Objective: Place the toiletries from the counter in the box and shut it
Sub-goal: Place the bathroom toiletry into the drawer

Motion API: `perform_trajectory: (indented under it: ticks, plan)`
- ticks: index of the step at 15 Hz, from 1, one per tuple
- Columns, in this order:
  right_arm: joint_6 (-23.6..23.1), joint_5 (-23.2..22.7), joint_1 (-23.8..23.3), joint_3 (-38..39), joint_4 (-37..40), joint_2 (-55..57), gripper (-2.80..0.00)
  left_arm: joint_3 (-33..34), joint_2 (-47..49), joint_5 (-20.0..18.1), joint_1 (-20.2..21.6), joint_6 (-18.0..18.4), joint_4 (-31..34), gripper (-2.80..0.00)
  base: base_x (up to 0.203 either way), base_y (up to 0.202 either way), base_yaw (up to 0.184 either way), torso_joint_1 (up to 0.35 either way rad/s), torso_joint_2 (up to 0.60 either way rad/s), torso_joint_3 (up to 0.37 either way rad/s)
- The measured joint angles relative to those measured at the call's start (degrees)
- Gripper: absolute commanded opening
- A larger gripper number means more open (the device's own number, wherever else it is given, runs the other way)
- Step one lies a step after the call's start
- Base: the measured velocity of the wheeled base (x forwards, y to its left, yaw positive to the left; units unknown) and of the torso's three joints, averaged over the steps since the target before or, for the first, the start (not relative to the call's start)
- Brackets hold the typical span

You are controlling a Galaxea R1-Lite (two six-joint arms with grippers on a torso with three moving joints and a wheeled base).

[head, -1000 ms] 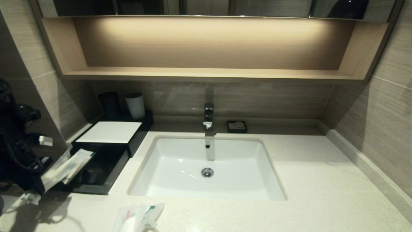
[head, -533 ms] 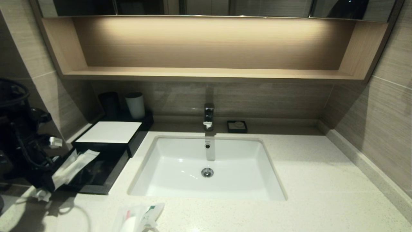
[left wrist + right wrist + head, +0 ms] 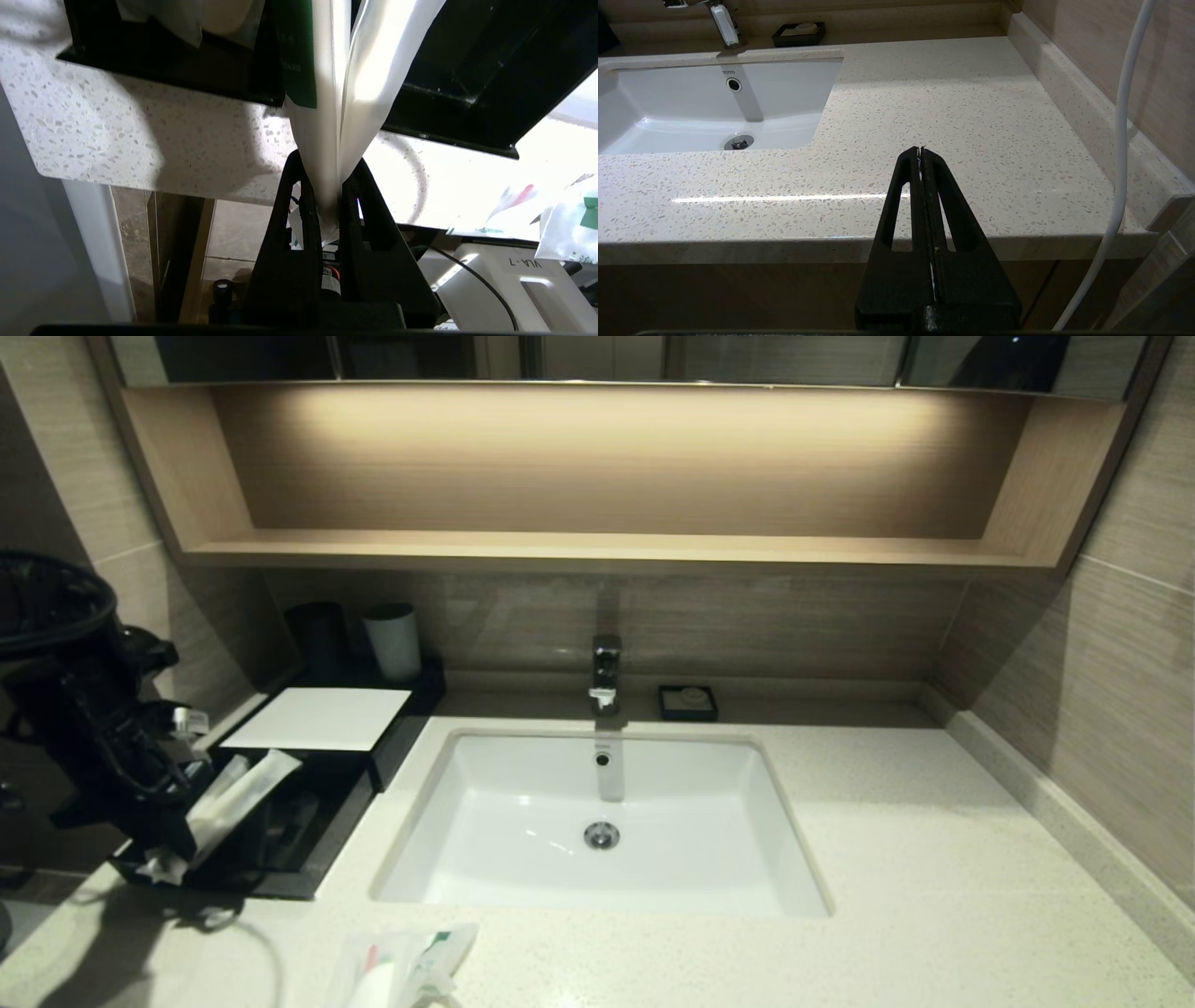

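faucet [image 3: 605, 672], soap dish [image 3: 688, 702] (black)

Counter [image 3: 887, 821] at right lay open; at left, cups [image 3: 392, 641] and box [image 3: 317, 721] crowded the wall.

Fingers [image 3: 303, 205] pinch packets [image 3: 341, 93] (over drawer [image 3: 467, 121]).

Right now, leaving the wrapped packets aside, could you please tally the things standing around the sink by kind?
cups: 2, the black cup and the white cup
soap dish: 1
faucet: 1
box: 1
Total: 5
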State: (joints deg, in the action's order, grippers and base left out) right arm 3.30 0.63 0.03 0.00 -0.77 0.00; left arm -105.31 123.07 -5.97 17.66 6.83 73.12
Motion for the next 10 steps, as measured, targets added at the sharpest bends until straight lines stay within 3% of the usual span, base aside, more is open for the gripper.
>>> perform_trajectory:
  ticks: [10]
  plan:
    - [0.0, -0.01, 0.02, 0.0, 0.0, 0.0, -2.8, -0.52, 3.25, 0.35, 0.27, -1.13, -4.48, -2.8, 0.0, 0.0, 0.0, 0.0, 0.0, 0.0]
